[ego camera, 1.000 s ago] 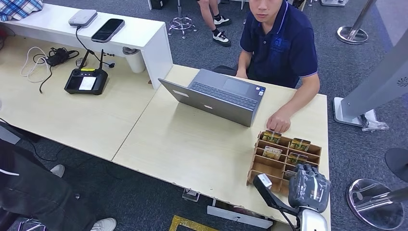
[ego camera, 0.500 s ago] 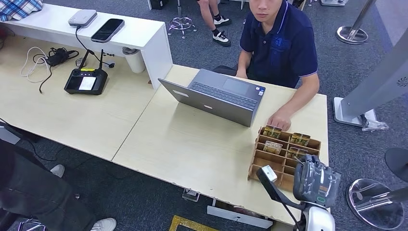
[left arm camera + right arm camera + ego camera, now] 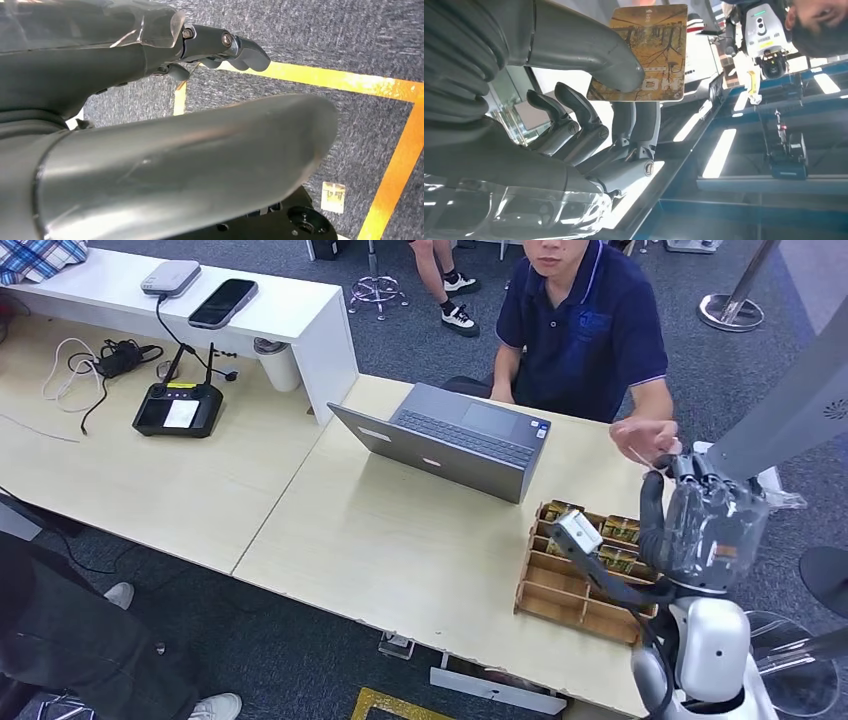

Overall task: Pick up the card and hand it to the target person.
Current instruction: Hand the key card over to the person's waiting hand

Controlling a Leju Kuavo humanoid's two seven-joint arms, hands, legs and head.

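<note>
Card (image 3: 641, 52) pinched upright in right hand (image 3: 705, 525), face toward wrist.

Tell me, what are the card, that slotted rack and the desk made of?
Card: thin stiff sheet, probably plastic or coated paper, with a printed yellow-brown picture. It stays flat where the right hand pinches it. Rack: seemingly thin plywood or fibreboard, with bare brown slotted dividers. Desk: pale wood-look board, likely laminate, matte.
</note>
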